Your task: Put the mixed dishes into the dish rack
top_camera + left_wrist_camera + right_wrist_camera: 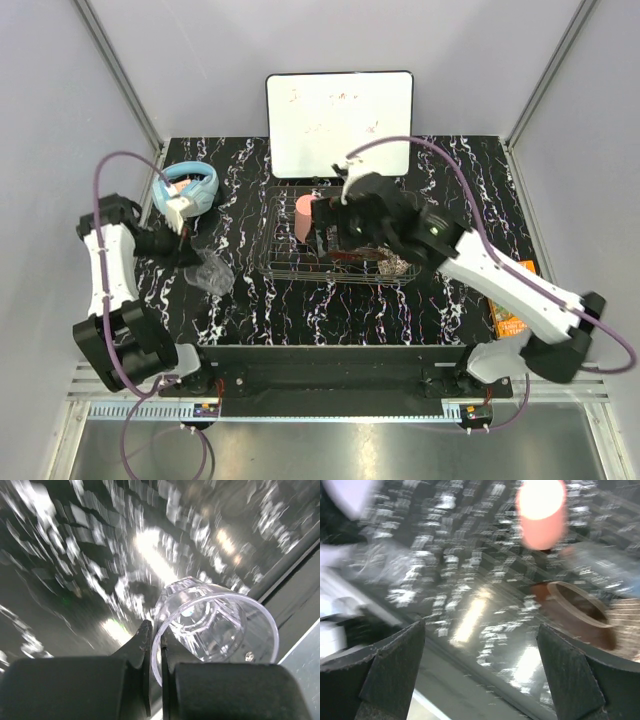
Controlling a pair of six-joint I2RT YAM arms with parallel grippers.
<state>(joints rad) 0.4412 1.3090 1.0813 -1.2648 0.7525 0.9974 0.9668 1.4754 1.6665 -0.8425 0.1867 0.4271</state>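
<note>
The silver wire dish rack [290, 268] stands mid-table. A pink cup [304, 218] stands in its left part, and a patterned bowl [393, 265] lies at its right front. My right gripper [327, 228] hovers over the rack beside the cup, jaws wide open and empty [480, 645]. Its blurred view shows the pink cup [541, 512] ahead and a brown-rimmed bowl [580, 615] by the right finger. My left gripper [192, 255] is left of the rack, shut on the rim of the clear glass mug [215, 625], which shows faintly in the top view [210, 272].
Light-blue headphones [190, 190] lie at the back left, close behind my left gripper. A white whiteboard [340, 120] leans against the back wall behind the rack. An orange book [512, 305] lies at the table's right edge under the right arm.
</note>
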